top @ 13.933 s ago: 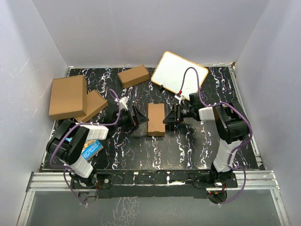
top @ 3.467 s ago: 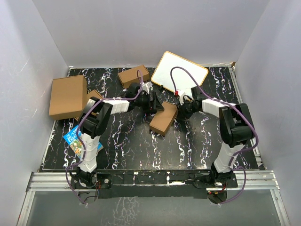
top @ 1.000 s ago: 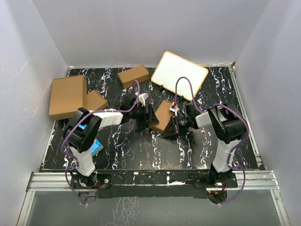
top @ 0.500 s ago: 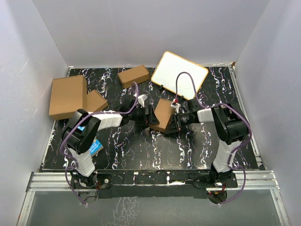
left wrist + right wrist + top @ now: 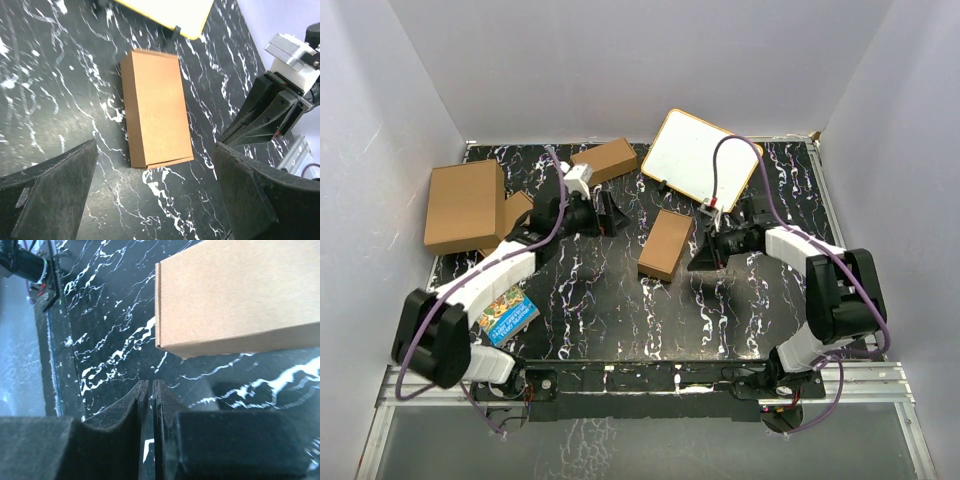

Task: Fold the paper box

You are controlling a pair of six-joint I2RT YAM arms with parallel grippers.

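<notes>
The paper box [image 5: 666, 244] lies closed and flat on the black marbled table, a plain brown brick shape. It also shows in the left wrist view [image 5: 157, 127] and the right wrist view [image 5: 240, 295]. My left gripper [image 5: 615, 213] hovers to the box's left and a little beyond it, jaws wide open and holding nothing [image 5: 155, 200]. My right gripper [image 5: 700, 257] sits just right of the box, clear of its near corner. Its fingers [image 5: 151, 387] are pressed together with nothing between them.
A white board with a wooden frame [image 5: 701, 160] leans at the back. A small brown box [image 5: 604, 161] lies at the back centre. A bigger carton [image 5: 465, 205] rests over another brown box [image 5: 517, 222] at the left. A colourful packet [image 5: 507, 311] lies near the left arm.
Both grippers have drawn away from the box. The left one stayed wide open and rose; the right arm swung back to the right. The box now rests alone.
</notes>
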